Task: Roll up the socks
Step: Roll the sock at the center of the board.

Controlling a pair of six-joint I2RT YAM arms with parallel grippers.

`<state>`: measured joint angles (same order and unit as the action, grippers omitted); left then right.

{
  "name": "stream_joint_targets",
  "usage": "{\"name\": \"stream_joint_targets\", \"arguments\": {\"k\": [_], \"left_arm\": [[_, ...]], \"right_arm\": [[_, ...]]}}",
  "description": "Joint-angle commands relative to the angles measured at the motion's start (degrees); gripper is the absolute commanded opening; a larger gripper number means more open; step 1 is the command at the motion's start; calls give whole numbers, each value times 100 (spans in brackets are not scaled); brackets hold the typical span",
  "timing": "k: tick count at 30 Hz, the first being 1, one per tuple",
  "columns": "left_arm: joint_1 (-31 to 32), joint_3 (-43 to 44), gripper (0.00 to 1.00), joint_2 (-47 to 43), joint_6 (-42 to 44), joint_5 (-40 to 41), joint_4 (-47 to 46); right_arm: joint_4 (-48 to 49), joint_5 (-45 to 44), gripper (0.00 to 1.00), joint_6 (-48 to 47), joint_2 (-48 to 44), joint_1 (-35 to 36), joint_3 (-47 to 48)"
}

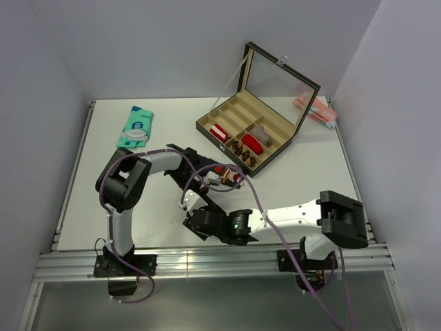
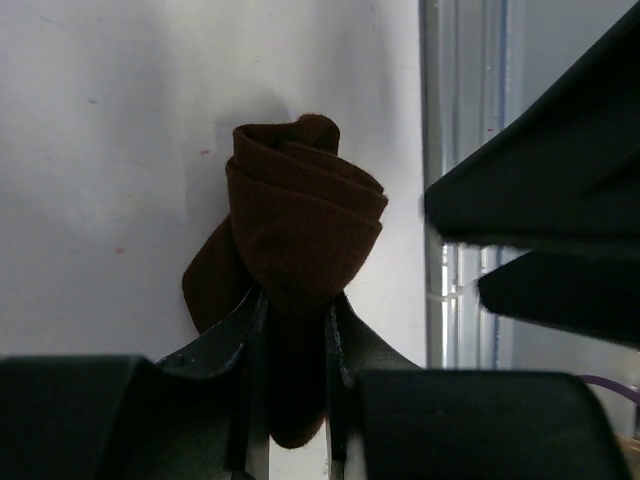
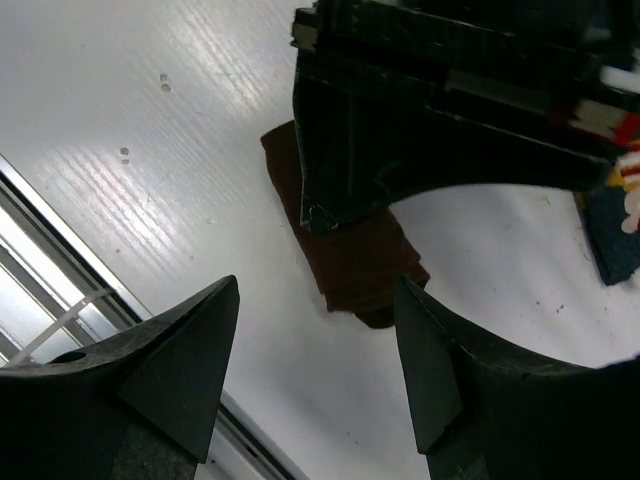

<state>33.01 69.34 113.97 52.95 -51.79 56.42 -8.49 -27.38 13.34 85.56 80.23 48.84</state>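
Note:
A dark brown sock [image 2: 300, 215], folded into a stubby roll, sits on the white table with its lower end pinched between the fingers of my left gripper [image 2: 295, 305], which is shut on it. From the right wrist the same sock [image 3: 360, 262] shows under the black left gripper [image 3: 400, 130]. My right gripper [image 3: 315, 310] stands open just short of the roll, touching nothing, and its fingers [image 2: 540, 200] show at the right of the left wrist view. In the top view the left gripper [image 1: 193, 202] and right gripper [image 1: 198, 224] meet near the front edge, hiding the sock. A navy piece of fabric [image 3: 612, 245] lies just behind the grippers.
An open compartment box [image 1: 207, 126] stands behind the arms, holding red rolls [image 1: 251, 143], a striped roll [image 1: 220, 131] and brown rolls [image 1: 244, 155]. A teal packet [image 1: 136, 127] lies back left and a pink item [image 1: 315, 109] back right. The table's metal front rail [image 3: 60, 320] is close.

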Motion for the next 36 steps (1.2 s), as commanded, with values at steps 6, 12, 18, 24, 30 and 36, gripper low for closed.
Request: {"name": "stream_joint_targets", "arguments": {"k": [6,12,18,24,30,36], "left_arm": [[3,-79,0,573,462,951,457],[-32,53,0,714,532,960,580],[-50,132,0,828,576,978,685],[-50,246,0,969,611,987,817],[-50,326,0,1074,682,1004,976],[-50,405,0,1171,699,1057,1072]], "right_arm": [[-337,153,70,-701,690,-156,530],[-452,241,71,-886,1058,-227,723],[-443,303,70,-1044,1367,-236,846],[-364,242,70,-1141,1586,-244,917],[-382,-102,70,-1273,1701,-288,1022],[-320,-40,68,-1273,1806,-288,1066]]}}
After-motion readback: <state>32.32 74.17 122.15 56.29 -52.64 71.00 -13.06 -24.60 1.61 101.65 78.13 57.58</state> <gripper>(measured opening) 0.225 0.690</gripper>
